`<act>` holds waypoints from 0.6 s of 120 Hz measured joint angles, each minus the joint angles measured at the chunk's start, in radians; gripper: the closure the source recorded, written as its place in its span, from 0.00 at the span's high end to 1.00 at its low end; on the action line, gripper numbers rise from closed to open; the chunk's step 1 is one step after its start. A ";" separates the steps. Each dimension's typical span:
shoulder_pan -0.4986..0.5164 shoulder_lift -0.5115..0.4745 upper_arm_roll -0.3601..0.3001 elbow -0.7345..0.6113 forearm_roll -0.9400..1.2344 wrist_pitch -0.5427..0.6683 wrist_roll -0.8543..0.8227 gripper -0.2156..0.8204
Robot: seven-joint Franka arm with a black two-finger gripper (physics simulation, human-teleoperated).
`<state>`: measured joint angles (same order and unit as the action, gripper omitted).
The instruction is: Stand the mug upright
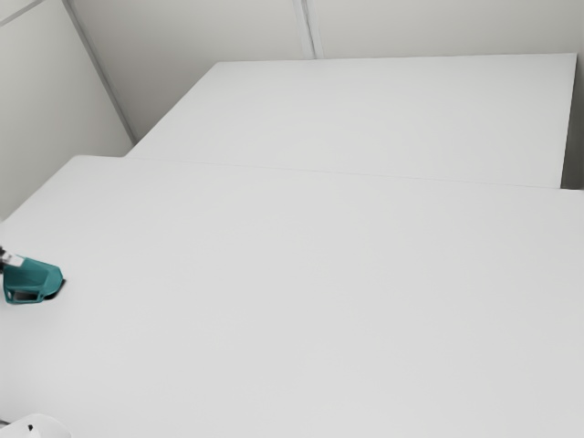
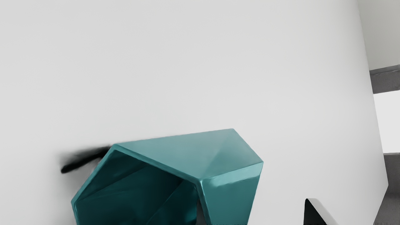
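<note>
- The teal mug point(image 1: 38, 274) is at the exterior view's left edge, over the pale surface point(image 1: 301, 301), tipped rather than upright.
- Glossy, flat facets meet at crisp edges; its angular mouth faces the wrist view's lower left, the inside darker.
- The end effector point(image 1: 11, 259) is released: one finger reaches into the mouth, the other stands apart, outside the wall.

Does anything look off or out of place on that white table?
Yes, the teal mug: it is tipped over on the white table, its open mouth facing sideways instead of up. One finger of the tool reaches into the mouth; the other stands outside, clear of the wall. I see no spill or damage.
</note>
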<state>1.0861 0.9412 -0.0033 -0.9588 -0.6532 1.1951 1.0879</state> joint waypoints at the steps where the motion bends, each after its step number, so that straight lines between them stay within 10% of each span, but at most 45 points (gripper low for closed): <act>1: 0.000 0.000 0.000 -0.001 -0.001 -0.001 0.000 0.40; 27: 0.000 -0.008 -0.007 -0.009 -0.013 -0.014 -0.001 0.14; 72: -0.007 -0.093 -0.009 -0.069 -0.013 -0.026 -0.005 0.05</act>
<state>1.0790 0.8485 -0.0120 -1.0278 -0.6664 1.1693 1.0830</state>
